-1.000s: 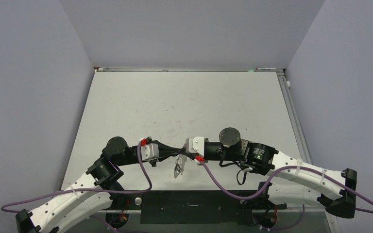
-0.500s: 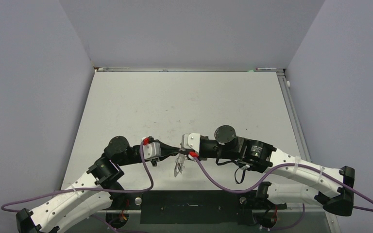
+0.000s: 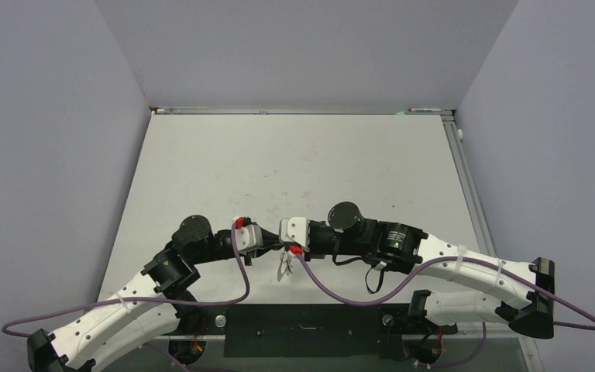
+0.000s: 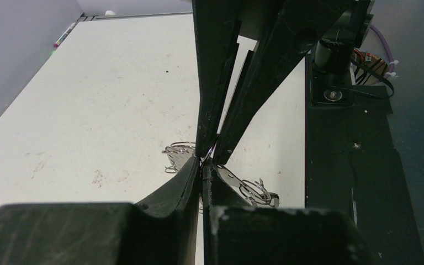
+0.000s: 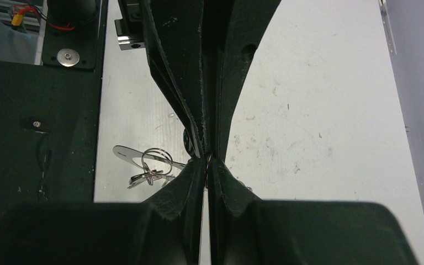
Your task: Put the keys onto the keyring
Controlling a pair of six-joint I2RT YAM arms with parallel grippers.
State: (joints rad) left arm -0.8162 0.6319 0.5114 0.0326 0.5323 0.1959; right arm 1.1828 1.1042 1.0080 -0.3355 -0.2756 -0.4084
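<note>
The keyring (image 4: 252,186) is a thin silvery band with small wire loops. It hangs between the two arms well above the table, also seen from above as the keyring (image 3: 284,267) and from the right wrist as the keyring (image 5: 146,161). My left gripper (image 4: 203,162) is shut, pinching its thin edge. My right gripper (image 5: 207,160) meets it tip to tip from the opposite side and is shut on the same edge. A small dark-headed piece (image 4: 274,197), possibly one of the keys, hangs among the loops. Where the fingertips meet, the band is hidden.
The white table (image 3: 294,163) stretches away behind the grippers, with grey walls on three sides. A black base plate (image 3: 302,325) lies along the near edge between the arm bases. Purple cables (image 3: 333,288) loop under both wrists.
The right arm has slid slightly left and the left wrist slightly right, and the fingertips still meet. The right jaws parted briefly and have shut again. The keyring stays hanging in place.
</note>
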